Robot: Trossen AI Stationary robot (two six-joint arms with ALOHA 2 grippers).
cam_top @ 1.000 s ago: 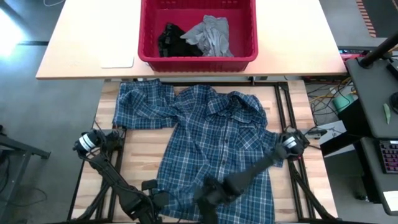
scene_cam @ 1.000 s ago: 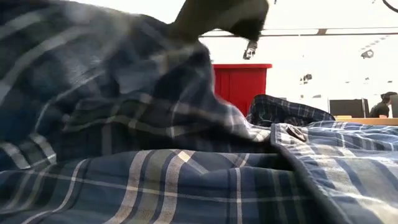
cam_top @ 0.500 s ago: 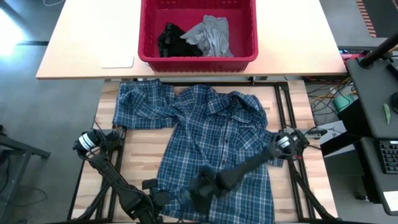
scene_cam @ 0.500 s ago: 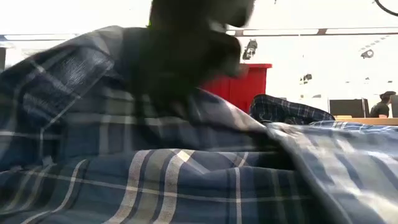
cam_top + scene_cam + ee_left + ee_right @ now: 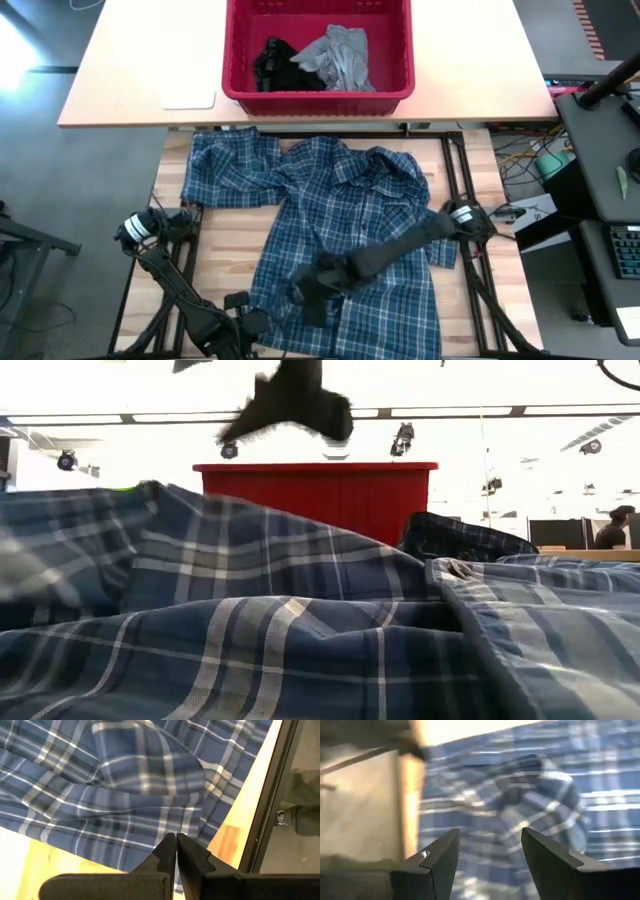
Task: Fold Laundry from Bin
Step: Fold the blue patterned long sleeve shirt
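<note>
Mostly flat | plaid shirt (image 5: 340, 220) rumpled, blue-white | bin (image 5: 318, 95) red

Blue-and-white plaid shirt (image 5: 340, 225) on a pale wooden table (image 5: 225, 245). Red bin (image 5: 318, 98) holding a light grey garment (image 5: 340, 55) and a black garment (image 5: 270, 62).

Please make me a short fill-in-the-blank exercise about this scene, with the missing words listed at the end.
1. The plaid shirt lies spread on the ____ table.
2. The grey T-shirt lies inside the ____ bin.
3. The right gripper has its fingers ____ above the shirt.
4. The left gripper has its fingers ____.

Missing words: wooden; red; open; shut
</note>
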